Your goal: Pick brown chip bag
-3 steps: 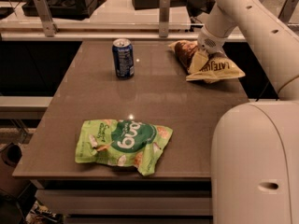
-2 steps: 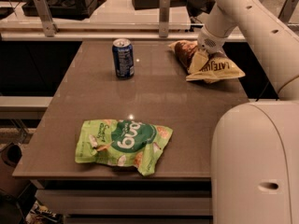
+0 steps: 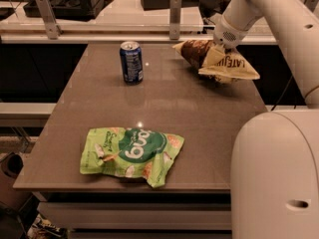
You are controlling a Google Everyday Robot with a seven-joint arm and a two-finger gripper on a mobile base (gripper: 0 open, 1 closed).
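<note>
The brown chip bag point(image 3: 215, 59) is at the far right of the table, with a dark brown upper part and a pale yellow band with dark lettering. It is tilted. My gripper point(image 3: 220, 47) comes down from the white arm point(image 3: 259, 9) onto the bag's upper middle and is shut on it. The fingertips are buried in the crinkled bag. I cannot tell whether the bag's lower edge still touches the table.
A blue soda can point(image 3: 131, 62) stands upright at the far middle of the grey table point(image 3: 164, 108). A bright green snack bag point(image 3: 130, 155) lies flat near the front edge. My white base point(image 3: 276, 178) fills the lower right. A rail with posts point(image 3: 174, 16) runs behind the table.
The brown chip bag has shifted slightly up and to the left together with the gripper. The can and the green bag have not moved.
</note>
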